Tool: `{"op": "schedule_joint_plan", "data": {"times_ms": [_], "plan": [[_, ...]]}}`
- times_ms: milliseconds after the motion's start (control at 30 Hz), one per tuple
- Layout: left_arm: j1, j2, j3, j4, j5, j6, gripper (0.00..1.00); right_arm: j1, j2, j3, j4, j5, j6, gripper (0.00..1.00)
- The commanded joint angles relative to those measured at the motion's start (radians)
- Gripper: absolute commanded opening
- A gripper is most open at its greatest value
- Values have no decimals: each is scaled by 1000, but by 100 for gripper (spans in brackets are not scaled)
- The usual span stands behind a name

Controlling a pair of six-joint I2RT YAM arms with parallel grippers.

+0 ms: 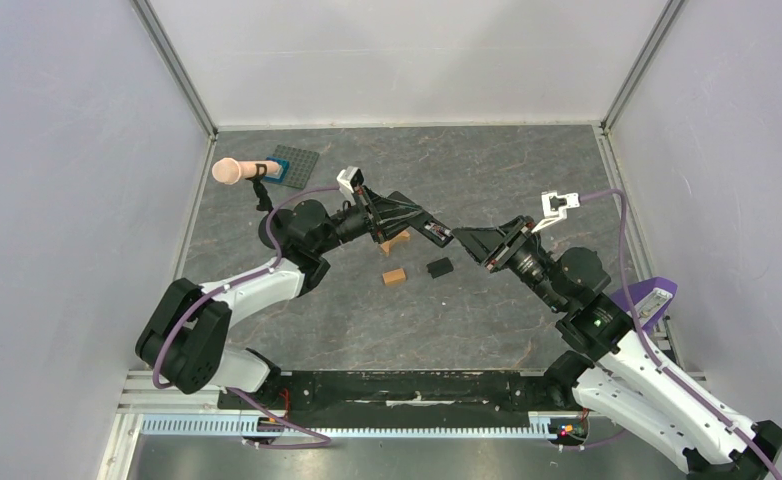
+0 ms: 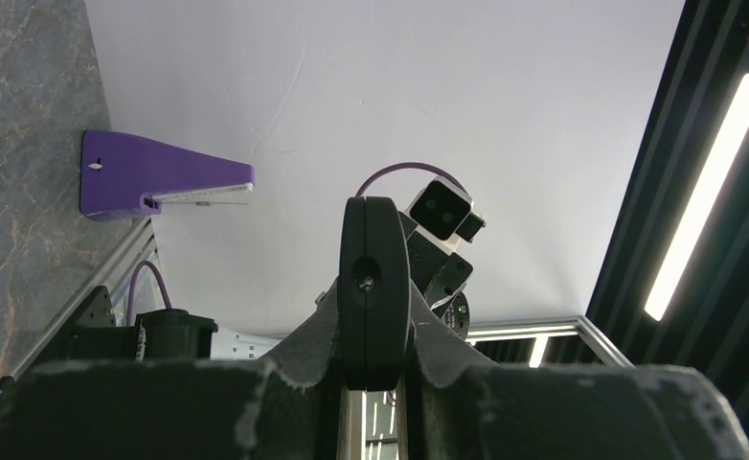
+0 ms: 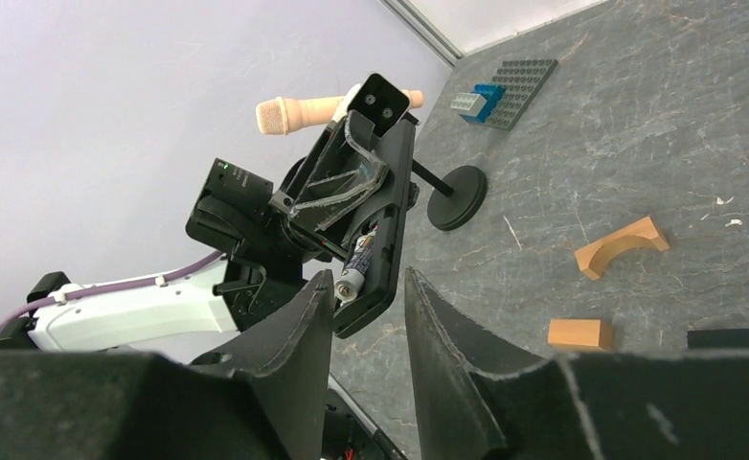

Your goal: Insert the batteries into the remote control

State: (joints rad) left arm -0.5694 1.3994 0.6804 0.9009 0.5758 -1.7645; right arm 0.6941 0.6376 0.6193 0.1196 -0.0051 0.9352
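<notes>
Left tool [image 1: 405, 214] is clamped on the remote control [image 1: 435, 229] and holds it in the air over the middle of the surface [image 1: 527, 160]. One battery [image 3: 355, 266] is visible in the remote's open compartment. Right tool [image 3: 369, 283] has its fingers parted by a moderate gap and grips nothing; the remote's near end sits just at that gap, contact not discernible.

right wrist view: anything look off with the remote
The slim black plastic remote control, held aloft in the left gripper, has its back open, a battery exposed at its lower end. Nothing looks damaged or spilled.
</notes>
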Motion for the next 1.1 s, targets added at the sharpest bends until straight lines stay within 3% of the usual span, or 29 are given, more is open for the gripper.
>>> {"op": "schedule_joint_plan", "data": {"times_ms": [0, 500, 833, 1067], "plan": [[-5, -31, -4, 71, -10, -38, 2, 4, -3, -9, 46, 18, 10, 37], [-9, -29, -3, 79, -6, -30, 2, 4, 25, -27, 51, 8, 24, 39], [-19, -33, 13, 77, 10, -7, 2, 3, 46, -44, 44, 8, 42, 30], [-40, -36, 67, 56, 57, 93, 2, 4, 67, -41, 24, 8, 66, 25]]}}
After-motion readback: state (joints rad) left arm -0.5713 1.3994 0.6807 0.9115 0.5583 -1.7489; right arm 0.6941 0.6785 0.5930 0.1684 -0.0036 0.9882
